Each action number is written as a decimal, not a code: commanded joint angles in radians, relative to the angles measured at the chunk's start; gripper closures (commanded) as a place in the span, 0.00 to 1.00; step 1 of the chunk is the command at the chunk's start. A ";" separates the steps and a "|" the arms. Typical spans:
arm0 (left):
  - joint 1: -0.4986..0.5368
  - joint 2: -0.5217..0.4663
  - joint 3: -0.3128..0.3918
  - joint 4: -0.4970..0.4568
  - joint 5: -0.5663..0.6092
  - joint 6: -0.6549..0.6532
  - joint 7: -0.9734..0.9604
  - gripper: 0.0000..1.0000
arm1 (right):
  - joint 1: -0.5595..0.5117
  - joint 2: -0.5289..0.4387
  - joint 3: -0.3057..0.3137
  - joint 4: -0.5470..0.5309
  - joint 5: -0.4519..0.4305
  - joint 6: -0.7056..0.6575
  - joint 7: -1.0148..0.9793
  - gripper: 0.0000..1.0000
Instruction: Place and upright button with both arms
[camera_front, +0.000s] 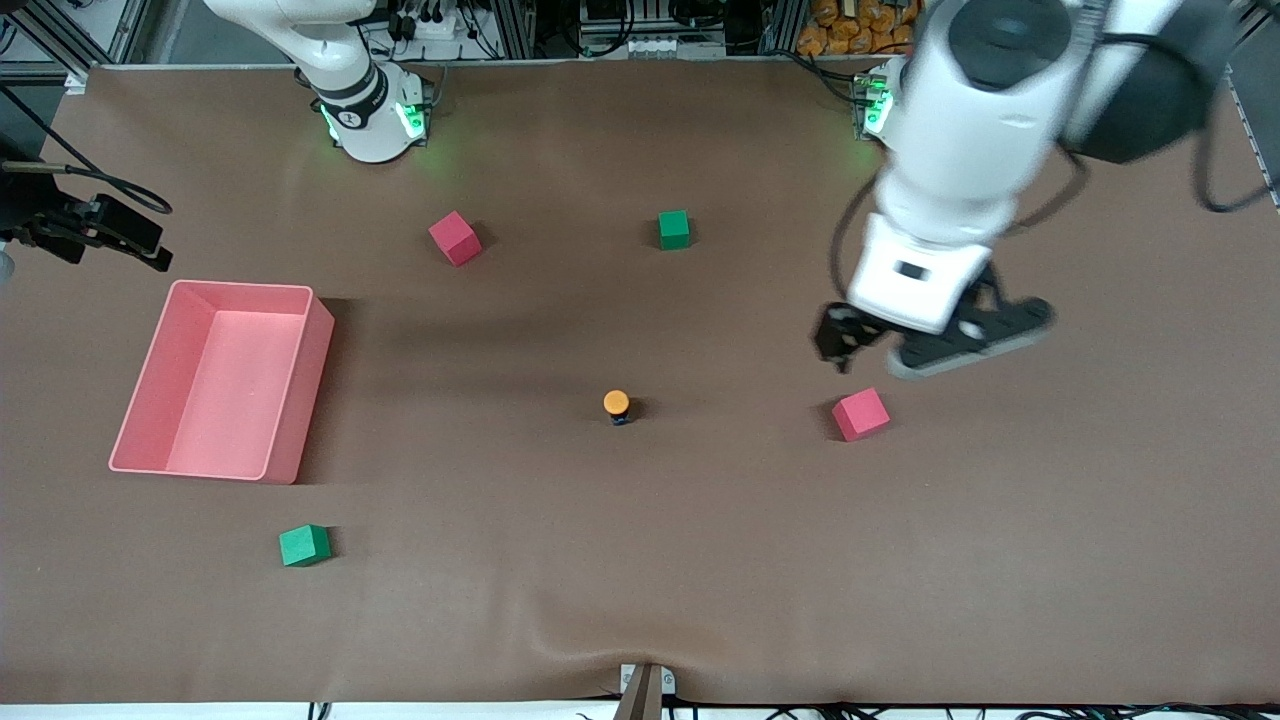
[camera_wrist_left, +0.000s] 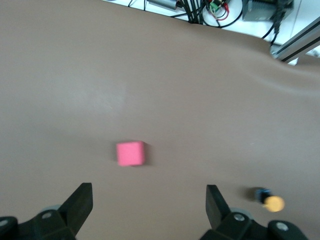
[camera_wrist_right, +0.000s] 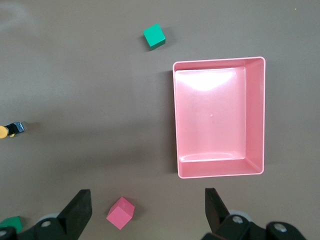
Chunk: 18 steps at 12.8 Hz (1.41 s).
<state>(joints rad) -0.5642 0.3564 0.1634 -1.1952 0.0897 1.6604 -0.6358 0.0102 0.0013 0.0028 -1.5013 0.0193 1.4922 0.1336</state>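
The button (camera_front: 617, 405) stands on the brown table near the middle, orange cap up on a dark body. It also shows in the left wrist view (camera_wrist_left: 270, 201) and at the edge of the right wrist view (camera_wrist_right: 10, 130). My left gripper (camera_front: 880, 350) is open and empty in the air over the table, high above a red cube (camera_front: 860, 414) and a little to one side; its fingers (camera_wrist_left: 80, 202) frame that cube (camera_wrist_left: 130, 153). My right gripper (camera_wrist_right: 147, 205) is open and empty, high over another red cube (camera_wrist_right: 120, 213); it is at the left edge of the front view.
A pink bin (camera_front: 290, 400) stands toward the right arm's end, also in the right wrist view (camera_wrist_right: 255, 115). A red cube (camera_front: 455, 238) and a green cube (camera_front: 674, 229) lie nearer the bases. Another green cube (camera_front: 304, 545) lies nearer the front camera than the bin.
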 joint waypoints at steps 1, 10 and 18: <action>0.116 -0.089 -0.027 -0.085 -0.063 -0.014 0.187 0.00 | -0.007 0.006 0.002 0.018 0.016 -0.007 -0.008 0.00; 0.374 -0.373 -0.131 -0.363 -0.105 -0.085 0.415 0.00 | -0.007 0.008 0.002 0.018 0.016 -0.007 -0.008 0.00; 0.501 -0.479 -0.245 -0.454 -0.091 -0.133 0.461 0.00 | -0.006 0.006 0.002 0.018 0.016 -0.007 -0.008 0.00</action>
<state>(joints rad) -0.0916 -0.0772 -0.0620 -1.6073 -0.0039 1.5203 -0.2216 0.0102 0.0023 0.0027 -1.5012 0.0193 1.4922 0.1336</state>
